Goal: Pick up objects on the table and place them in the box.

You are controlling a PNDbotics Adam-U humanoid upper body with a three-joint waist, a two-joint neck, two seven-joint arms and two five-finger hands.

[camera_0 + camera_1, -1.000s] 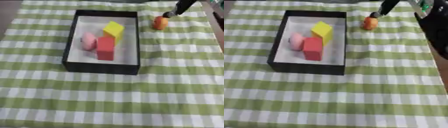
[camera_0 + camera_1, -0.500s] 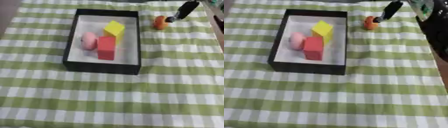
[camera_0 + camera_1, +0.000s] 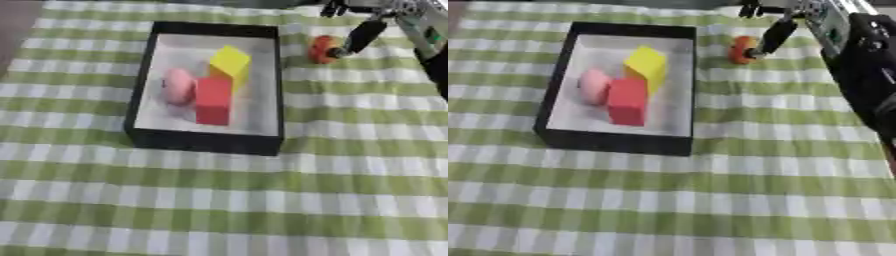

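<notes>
Two blocks, red (image 3: pixel 213 100) and yellow (image 3: pixel 230 61), and a pink ball are seen inside the black box (image 3: pixel 206 141) on the checked surface (image 3: pixel 262 200). Farther right, an orange object (image 3: pixel 322 49) is touched by the right hand (image 3: pixel 360 36); whether its fingers pinch cannot be told.

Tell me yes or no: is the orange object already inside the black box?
No. The orange object lies on the checked cloth to the right of the black box, with the right hand's fingers at it.
</notes>
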